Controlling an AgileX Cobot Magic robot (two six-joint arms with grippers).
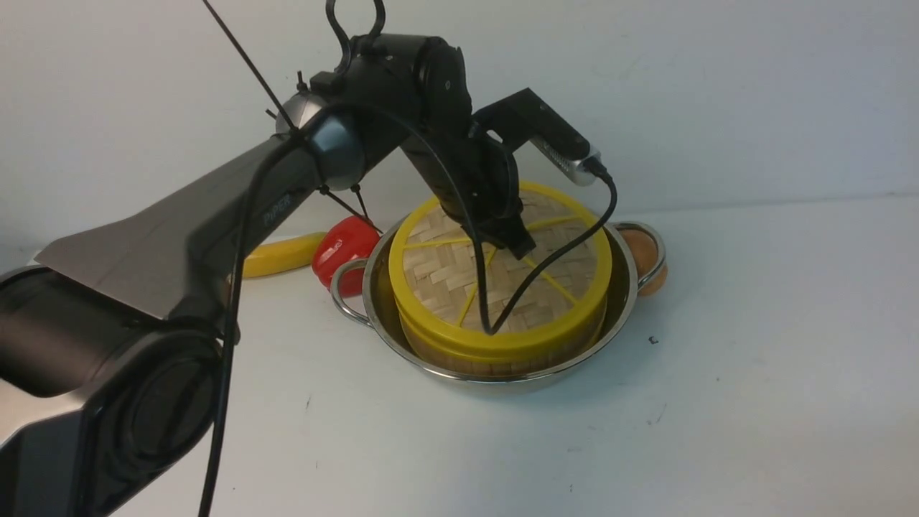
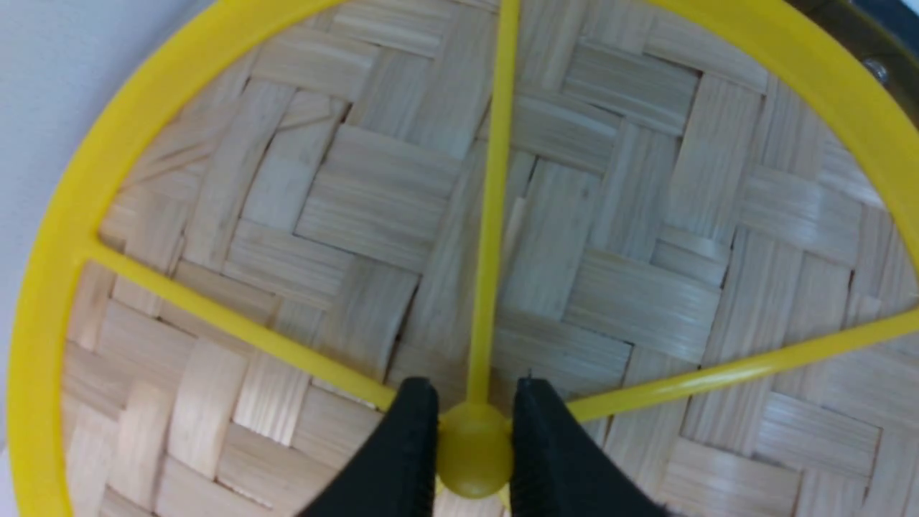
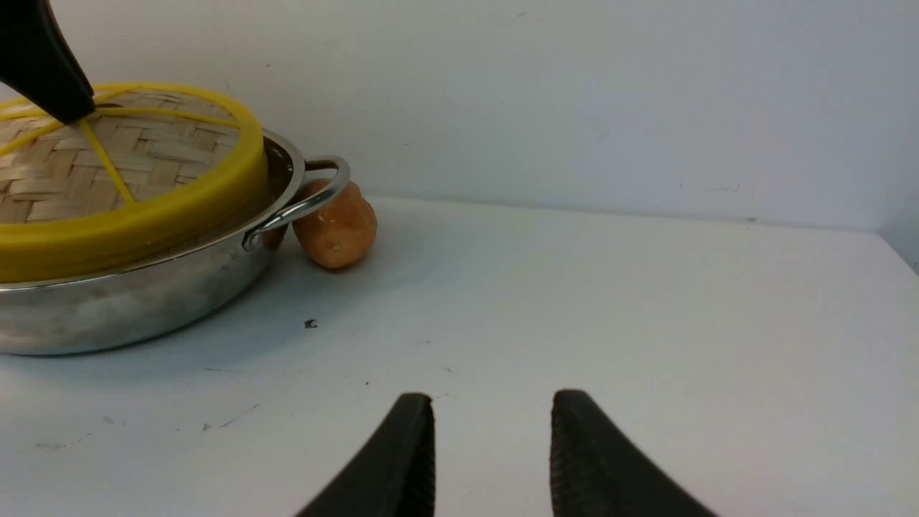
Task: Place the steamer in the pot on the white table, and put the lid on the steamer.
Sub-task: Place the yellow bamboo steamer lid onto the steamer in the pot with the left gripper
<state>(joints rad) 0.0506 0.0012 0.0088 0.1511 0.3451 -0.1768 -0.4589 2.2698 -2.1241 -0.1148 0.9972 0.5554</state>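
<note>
Left gripper (image 2: 474,449) is pinching the lid (image 1: 502,276) knob; right gripper (image 3: 492,459) gapes empty. Lifting before release could drag the lid off the steamer (image 1: 495,352).

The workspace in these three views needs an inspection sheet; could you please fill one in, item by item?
Surface: white table, a few small dark specks.
Job's things: shiny steel pot with looped handles stands on the table; round bamboo steamer with yellow rim sits inside it; flat woven bamboo lid with yellow spokes lies on the steamer.
Clutter: yellow banana and red pepper beside the pot's left handle; orange-brown round item against its right handle.
Grippers: left gripper shut on the lid's yellow centre knob; right gripper open, empty, above bare table.
Cables: black cable droops across the lid.
Surroundings: plain white wall.
</note>
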